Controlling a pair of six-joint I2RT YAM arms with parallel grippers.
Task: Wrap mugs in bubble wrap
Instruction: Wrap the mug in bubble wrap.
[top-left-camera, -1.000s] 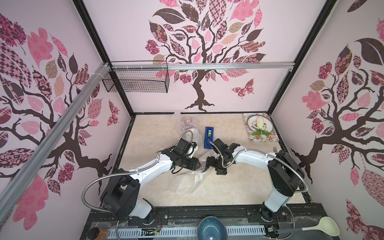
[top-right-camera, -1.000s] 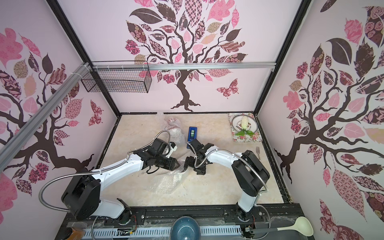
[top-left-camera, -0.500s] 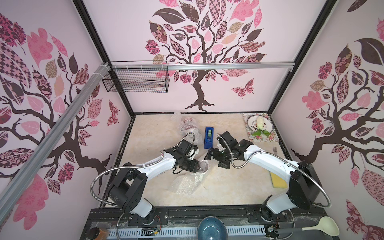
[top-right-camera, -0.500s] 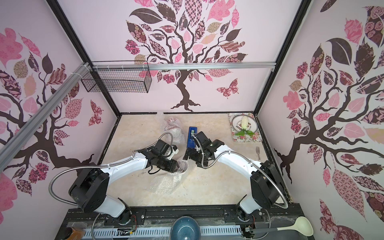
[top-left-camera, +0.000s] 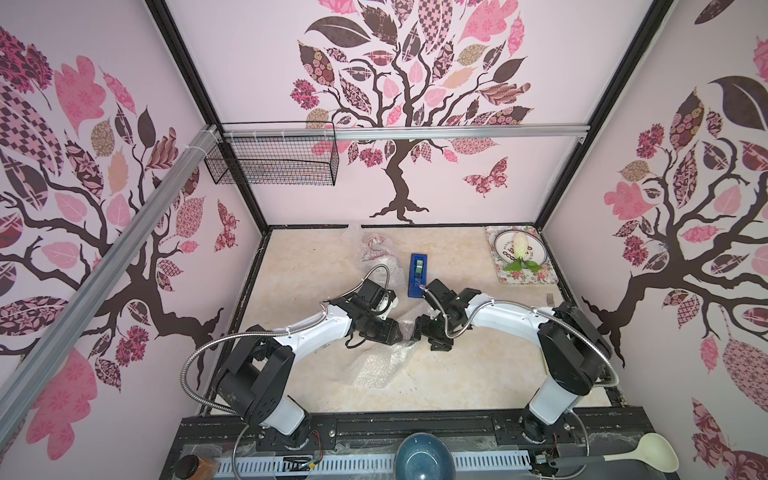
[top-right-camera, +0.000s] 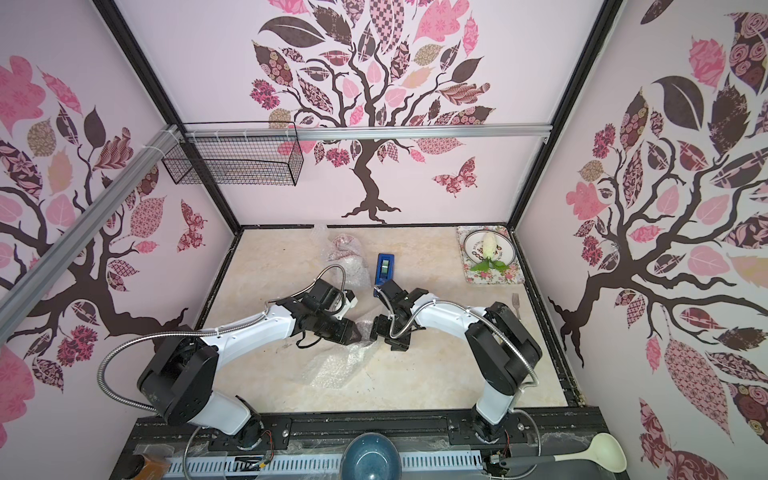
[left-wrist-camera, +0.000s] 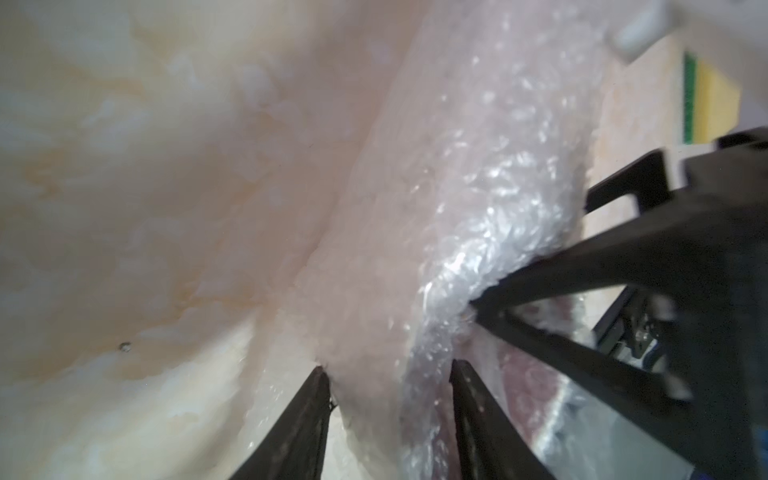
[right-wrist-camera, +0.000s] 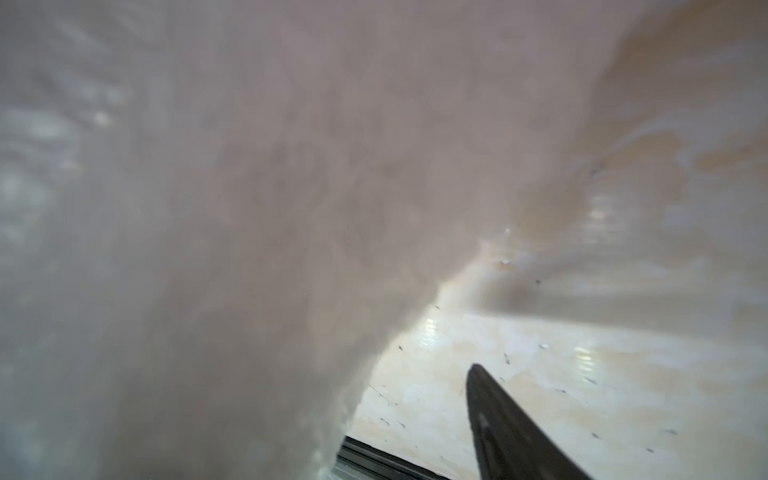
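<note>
Bubble wrap (top-left-camera: 374, 365) lies crumpled at the middle of the table (top-left-camera: 311, 270), its far end raised between the two arms. The left gripper (left-wrist-camera: 388, 365) stands about half open with a thick fold of the wrap filling its jaws, so I judge it held. A mauve patch behind the plastic may be a mug, though I cannot be sure. The right gripper (top-left-camera: 414, 330) presses a finger into the same fold; whether it has pinched anything I cannot tell.

One wrapped bundle sits near the far edge, so the job looks mostly done, with this last roll left. The blue tape dispenser (top-left-camera: 418, 270) lies just beyond the right wrist, close enough to be knocked. The tray (top-left-camera: 505, 276) in the far right corner and the fork (top-left-camera: 549, 298) are close together.
</note>
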